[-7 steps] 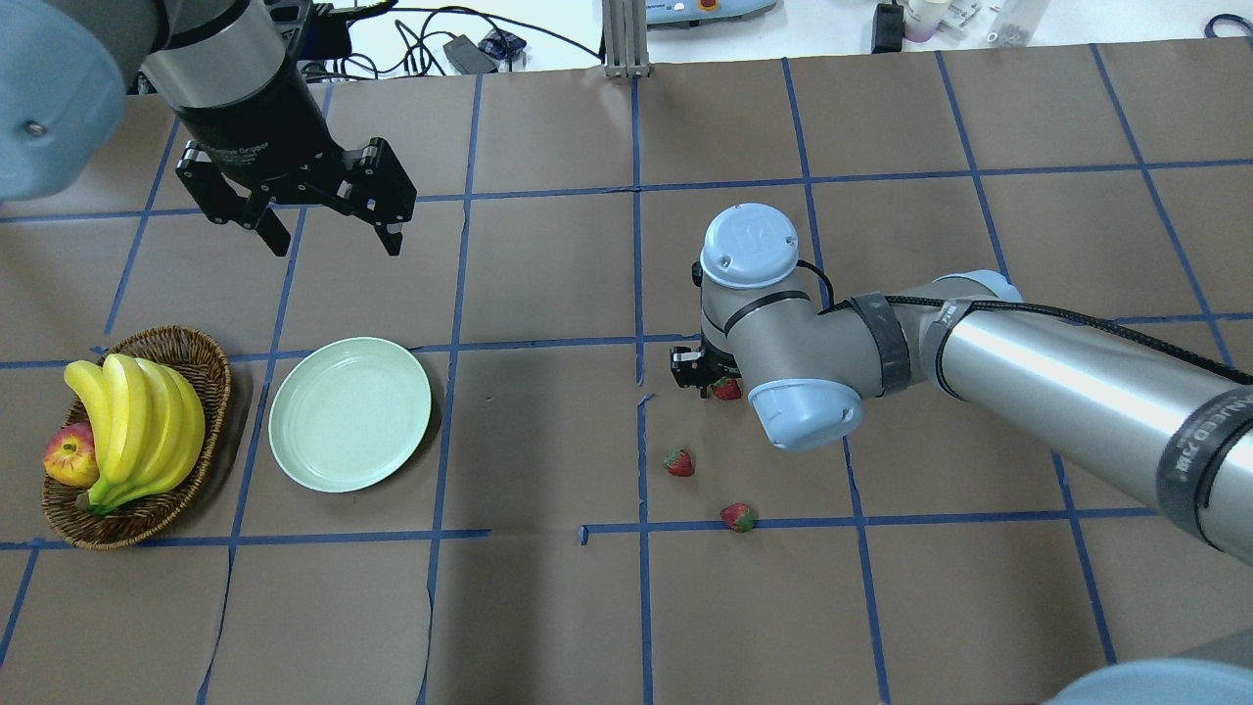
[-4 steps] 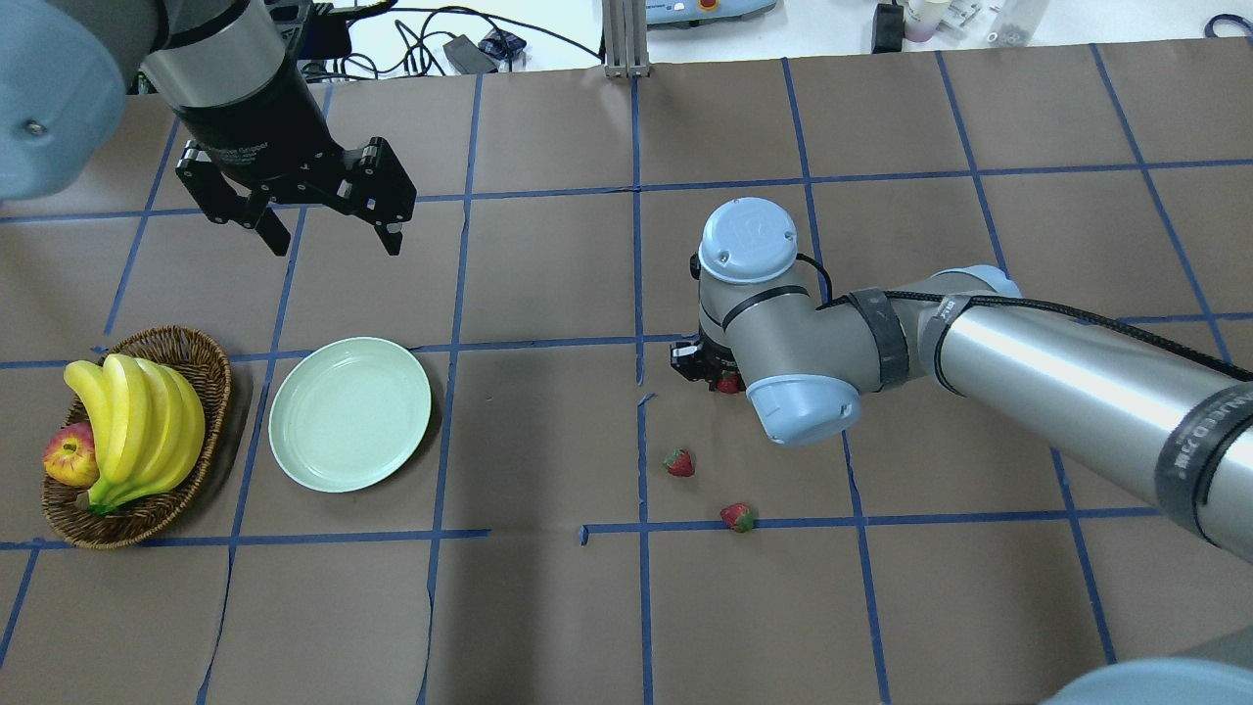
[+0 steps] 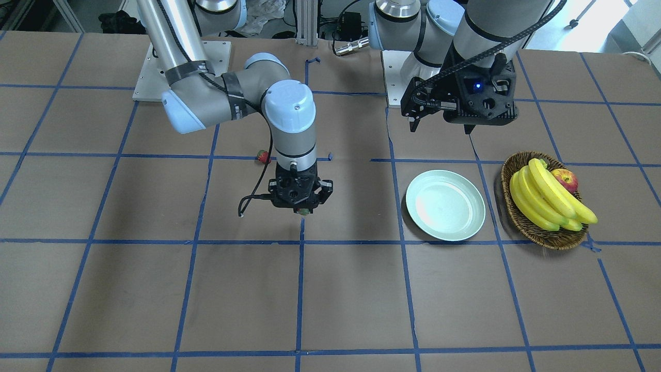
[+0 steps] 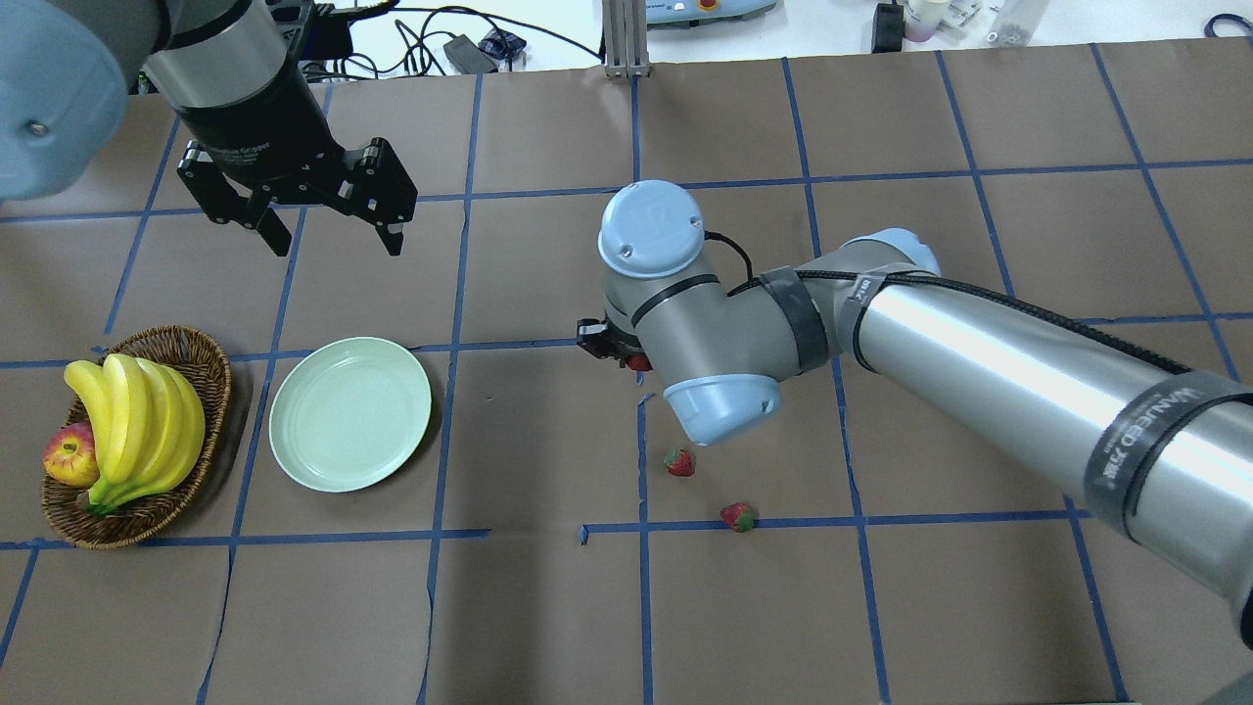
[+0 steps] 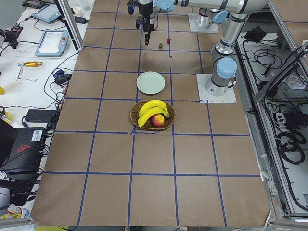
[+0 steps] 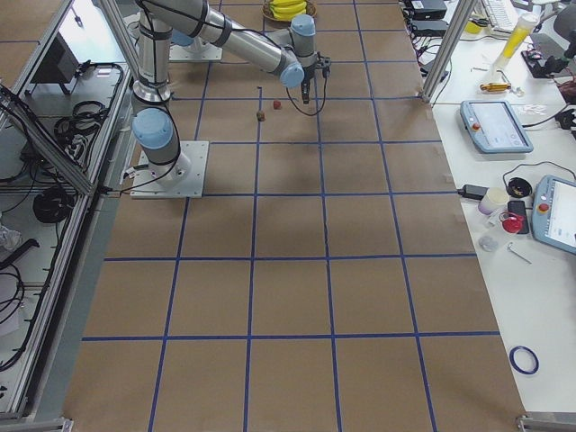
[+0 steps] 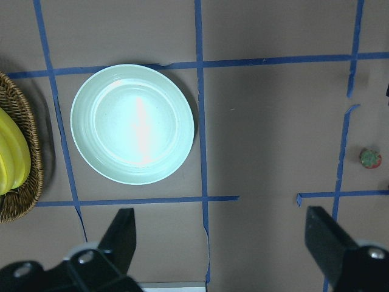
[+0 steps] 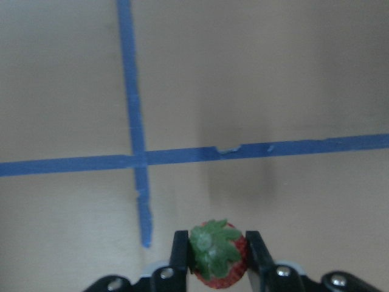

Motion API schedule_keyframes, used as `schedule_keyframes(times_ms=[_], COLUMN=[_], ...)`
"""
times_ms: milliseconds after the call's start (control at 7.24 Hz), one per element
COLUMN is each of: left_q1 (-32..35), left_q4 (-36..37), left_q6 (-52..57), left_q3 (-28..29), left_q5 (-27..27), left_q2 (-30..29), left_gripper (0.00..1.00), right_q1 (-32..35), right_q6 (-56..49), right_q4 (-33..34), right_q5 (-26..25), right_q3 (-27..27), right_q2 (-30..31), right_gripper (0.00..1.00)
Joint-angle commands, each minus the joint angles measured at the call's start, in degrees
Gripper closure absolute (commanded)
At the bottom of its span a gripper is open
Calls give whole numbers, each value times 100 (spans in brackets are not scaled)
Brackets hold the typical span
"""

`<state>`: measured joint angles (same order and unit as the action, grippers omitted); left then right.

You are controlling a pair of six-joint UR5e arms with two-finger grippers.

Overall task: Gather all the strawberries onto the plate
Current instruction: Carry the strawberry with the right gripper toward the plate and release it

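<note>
My right gripper (image 4: pixel 626 354) is shut on a strawberry (image 8: pixel 217 252) with its green cap up, held above the brown table; it also shows in the front view (image 3: pixel 302 210). Two more strawberries lie on the table in front of it, nearer to me, one (image 4: pixel 679 462) near a blue tape line and one (image 4: pixel 739 516) on a tape line. The pale mint-green plate (image 4: pixel 349 413) sits empty to the left, well apart from the right gripper. My left gripper (image 4: pixel 335 243) hangs open and empty above the table beyond the plate. The left wrist view shows the plate (image 7: pixel 132 124) and one strawberry (image 7: pixel 369 158).
A brown wicker basket (image 4: pixel 210 367) with a bunch of bananas (image 4: pixel 137 426) and a red-yellow apple (image 4: pixel 69 457) stands just left of the plate. Blue tape lines grid the brown table cover. Cables and devices lie beyond the far edge.
My right arm has swung left towards the plate, carrying the strawberry it held. The two other strawberries and the left arm have not moved.
</note>
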<state>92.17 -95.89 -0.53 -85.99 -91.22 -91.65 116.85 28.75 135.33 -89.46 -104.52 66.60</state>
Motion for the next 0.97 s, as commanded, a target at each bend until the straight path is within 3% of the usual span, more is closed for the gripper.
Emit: schedule_keyframes(times_ms=[0,138,276,414,690,828], left_q1=[-6,-6,-6,-6,-6,-6], left_q4=[0,0,0,0,0,0], left_q6=[0,0,0,0,0,0], left_q3=[3,3,3,3,12,12], left_q5=[-1,-1,-10,-10,-19,-19], left_q2=[7,7,-1,7,7,7], left_gripper=[0,0,0,0,0,0], right_q1=[574,567,558,488,182,102], right_q6=[174,174,166,113,-245,-1091], right_q4=[11,11,-24,-76,-996,-1026], right_q5=[34,34,-27,-140,-754,-774], right_q3=[221,230,222,178,47,-215], right_q2=[-523,-525,-360,-97,282,370], right_gripper=[100,70,1,0,0,0])
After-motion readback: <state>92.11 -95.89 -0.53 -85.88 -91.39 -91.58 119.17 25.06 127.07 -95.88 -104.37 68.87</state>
